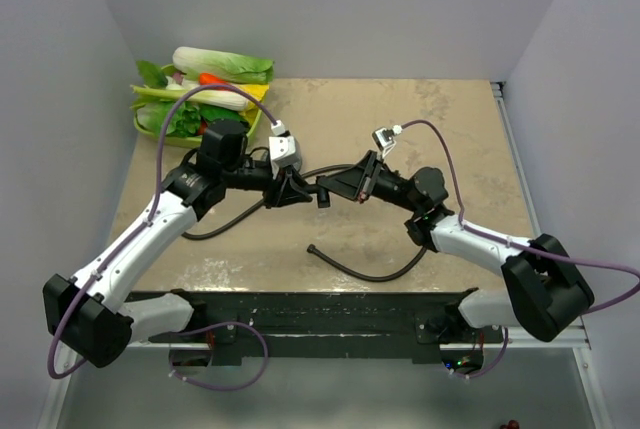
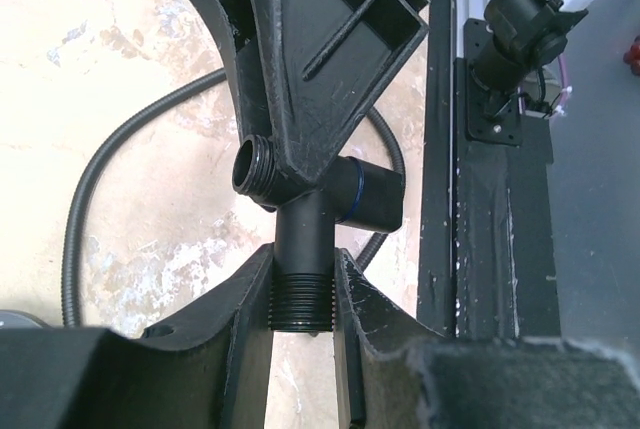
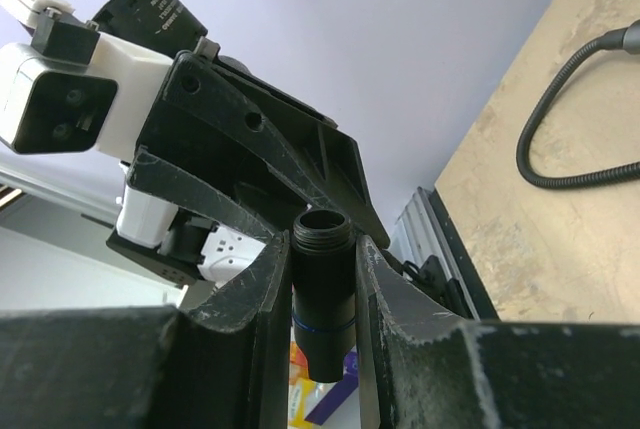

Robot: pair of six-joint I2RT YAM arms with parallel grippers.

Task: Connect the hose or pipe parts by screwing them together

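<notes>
Left tool (image 2: 303,261) and right tool (image 3: 322,249) both clamp the black T-shaped threaded plastic fitting (image 2: 365,194) aloft; screwing looks unstarted, so one must next fetch the dark ribbed flexible hose (image 1: 370,271) off the beige mottled counter (image 1: 450,149).

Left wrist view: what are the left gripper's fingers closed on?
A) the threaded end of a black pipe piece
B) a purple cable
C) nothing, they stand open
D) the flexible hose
A: the left gripper pinches the threaded end of the black pipe piece between its fingers, while the hose runs behind, outside the grip.
</notes>
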